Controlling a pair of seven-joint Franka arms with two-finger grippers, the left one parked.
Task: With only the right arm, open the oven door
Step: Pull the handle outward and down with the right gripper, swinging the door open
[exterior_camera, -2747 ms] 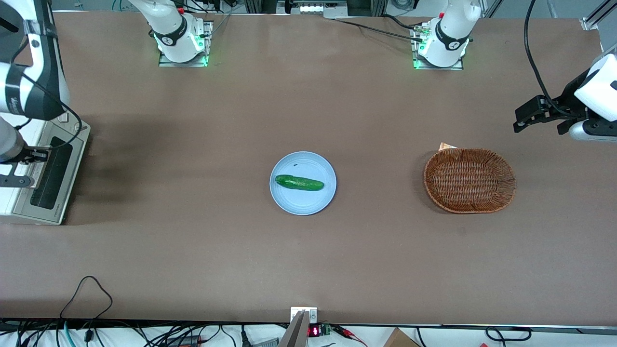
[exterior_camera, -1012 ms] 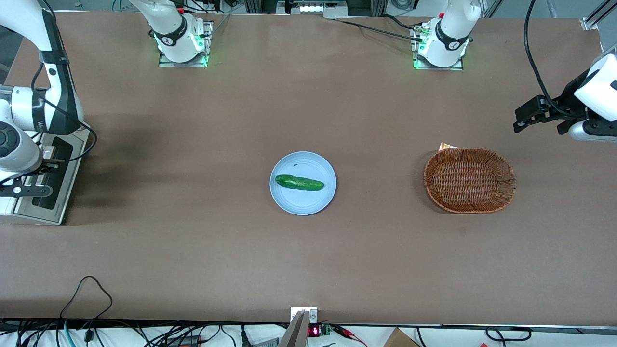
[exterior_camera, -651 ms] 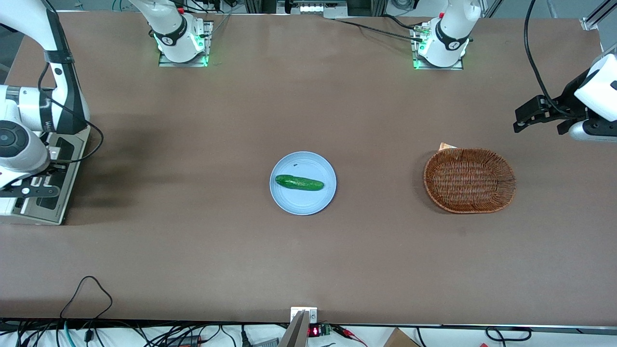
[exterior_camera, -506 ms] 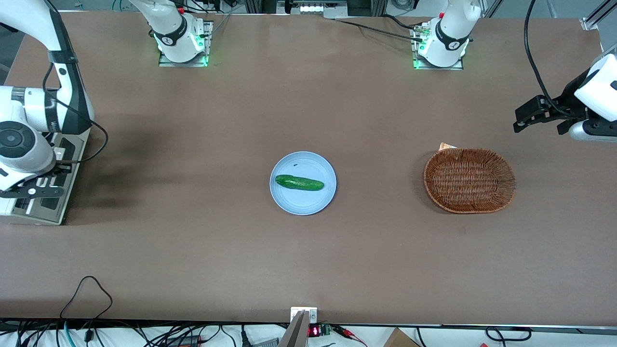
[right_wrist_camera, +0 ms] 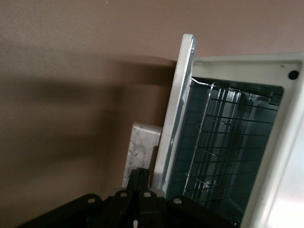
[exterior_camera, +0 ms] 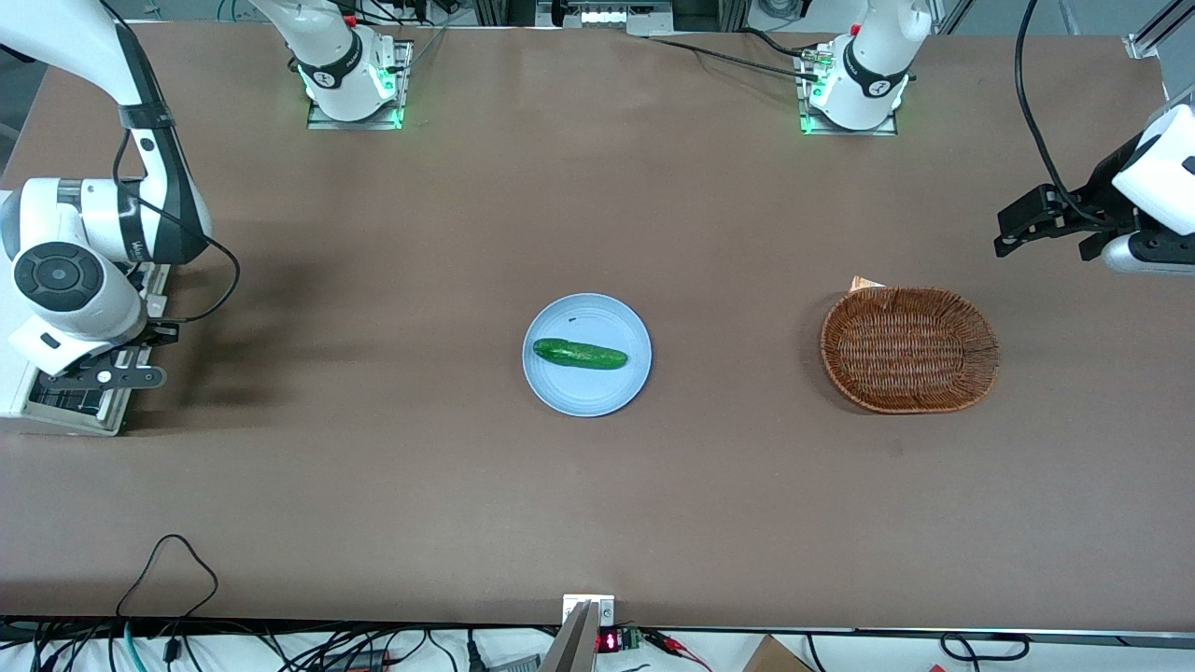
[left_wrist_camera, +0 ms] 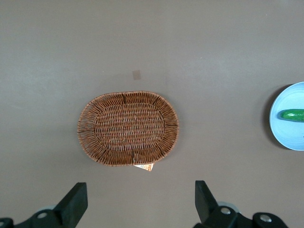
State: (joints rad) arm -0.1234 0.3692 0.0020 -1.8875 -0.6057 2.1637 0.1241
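Observation:
The small white toaster oven (exterior_camera: 58,411) stands at the working arm's end of the table. Its oven door (right_wrist_camera: 178,109) hangs partly open, and the wire rack (right_wrist_camera: 223,142) shows inside. The door's brushed-metal handle (right_wrist_camera: 140,142) sticks out from the door's outer face. The right arm (exterior_camera: 65,280) reaches down over the oven and hides most of it in the front view. Its black gripper (exterior_camera: 103,378) is at the door, also seen in the right wrist view (right_wrist_camera: 143,176). The fingers are pressed together, with their tips at the handle, between the bar and the door.
A light blue plate (exterior_camera: 607,392) with a green cucumber (exterior_camera: 579,354) sits mid-table. A brown wicker basket (exterior_camera: 909,349) lies toward the parked arm's end; it also shows in the left wrist view (left_wrist_camera: 128,128). A black cable loop (exterior_camera: 168,560) lies near the table's front edge.
The right arm's wrist and gripper have moved toward the parked arm's end and nearer the camera. The door has swung farther open and the arm now covers more of the oven.

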